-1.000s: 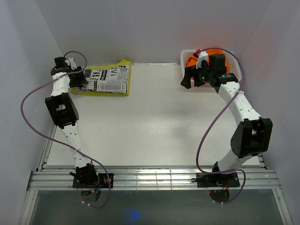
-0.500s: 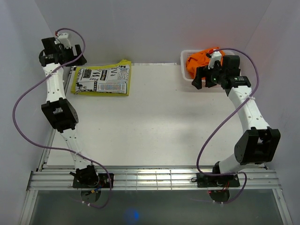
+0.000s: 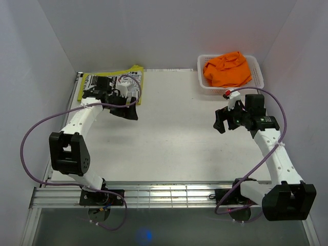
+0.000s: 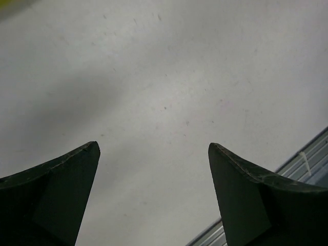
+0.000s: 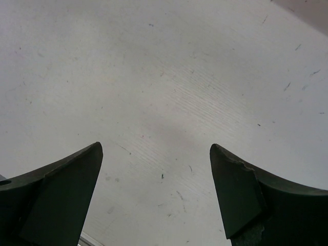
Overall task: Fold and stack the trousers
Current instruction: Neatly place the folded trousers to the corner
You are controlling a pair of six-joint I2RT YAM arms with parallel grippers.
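Newspaper-print trousers [image 3: 91, 81] lie folded on top of yellow trousers [image 3: 135, 68] at the back left of the table, partly hidden by my left wrist. Orange trousers [image 3: 227, 69] sit crumpled in the white lattice basket [image 3: 257, 78] at the back right. My left gripper [image 3: 128, 113] [image 4: 152, 144] hangs just in front of the folded stack, open and empty over bare table. My right gripper [image 3: 220, 121] [image 5: 156, 145] is in front of the basket and well clear of it, open with only tabletop between its fingers.
White walls close in the table on the left, back and right. A slotted metal rail [image 3: 169, 193] runs along the near edge by both arm bases. Purple cables [image 3: 31, 133] loop beside each arm.
My left arm has swung from the back-left corner down and right, in front of the folded stack, and its jaws have opened wider. My right arm has drawn back from the basket, leaving the orange trousers inside.
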